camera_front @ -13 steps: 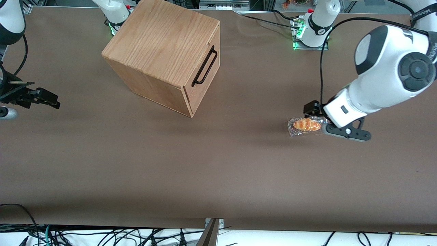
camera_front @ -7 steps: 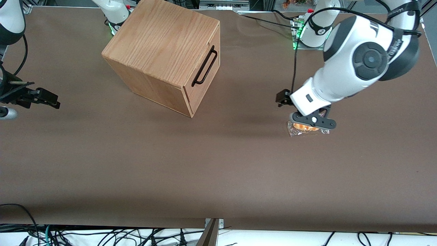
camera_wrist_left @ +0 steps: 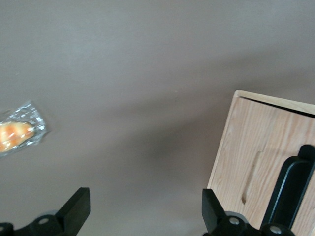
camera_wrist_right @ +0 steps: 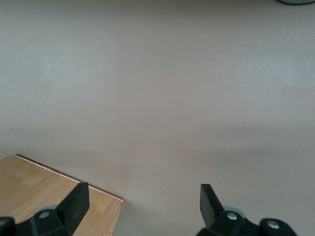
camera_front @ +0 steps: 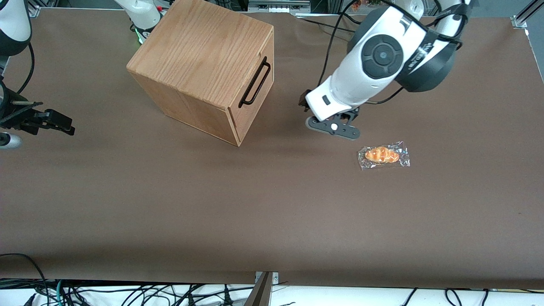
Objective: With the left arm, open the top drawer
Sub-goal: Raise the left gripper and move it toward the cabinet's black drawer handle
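I have the wooden cabinet (camera_front: 204, 68) standing on the table (camera_front: 170, 204), toward the parked arm's end and farther from the front camera than most of the surface. Its top drawer (camera_front: 254, 100) sits flush in the casing, with the bar handle (camera_front: 255, 83) on its front facing the working arm's end. My left arm (camera_front: 382, 55) reaches in over the table, and its gripper (camera_front: 332, 127) hangs between the drawer front and the wrapped croissant (camera_front: 383, 155), fingers (camera_wrist_left: 75, 210) spread apart, touching neither. The croissant lies on the table nearer the front camera than the gripper, well apart from the cabinet.
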